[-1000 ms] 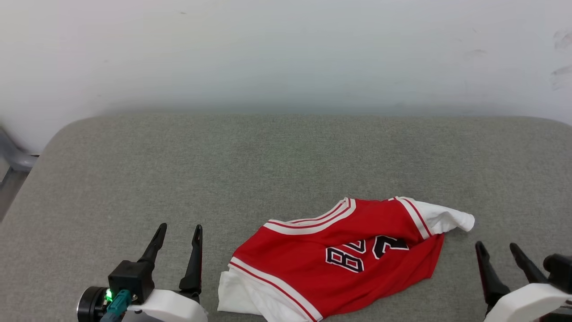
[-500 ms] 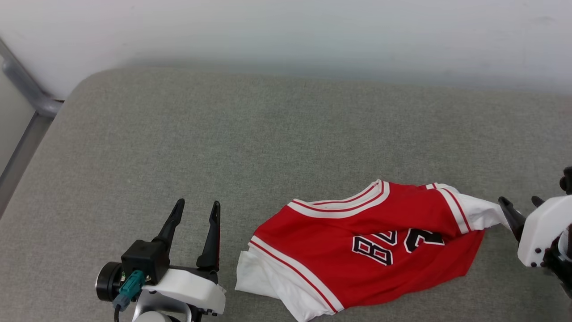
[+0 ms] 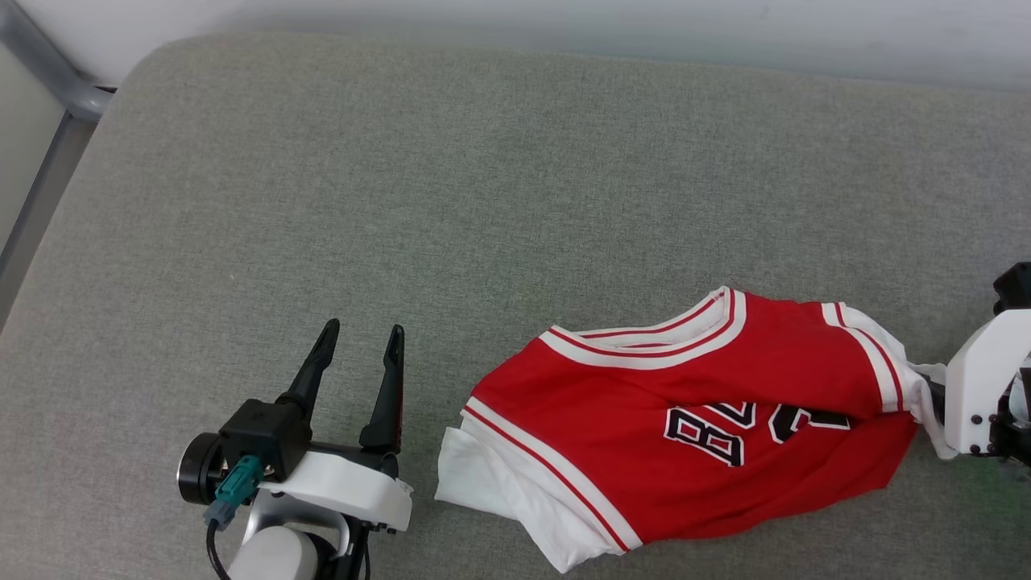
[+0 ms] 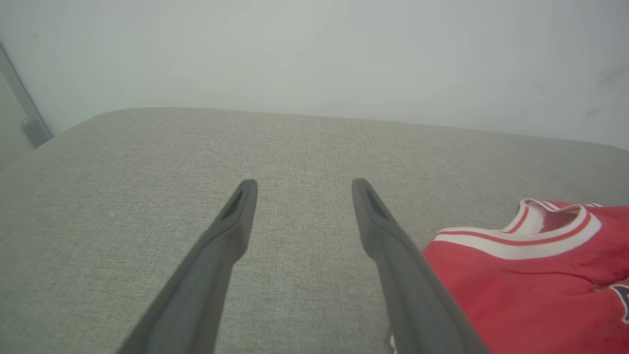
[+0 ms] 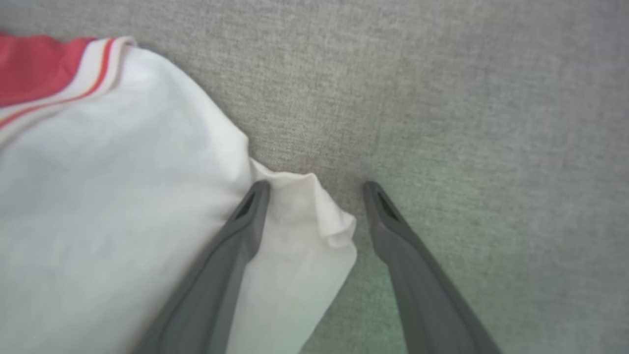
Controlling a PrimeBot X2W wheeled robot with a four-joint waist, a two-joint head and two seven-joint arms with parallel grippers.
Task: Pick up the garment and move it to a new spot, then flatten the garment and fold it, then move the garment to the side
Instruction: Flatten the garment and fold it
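two grippers, both with fingers spread. the garment (image 3: 685,435), a crumpled red jersey, lies on the grey cushion (image 3: 483,201), toward my right front. my right gripper (image 5: 317,189) straddles the tip of its white sleeve (image 5: 123,196), placed, i judge, to pinch it for the lift. my left gripper (image 3: 363,329) hovers empty just beside the other sleeve (image 3: 483,491). nothing seems to stand in the way; a metal rail (image 3: 48,72) sits far left.

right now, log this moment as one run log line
phase: pick up garment | right gripper: open, fingers astride white sleeve tip | left gripper: open, over grey cushion beside garment | garment: crumpled, unfolded
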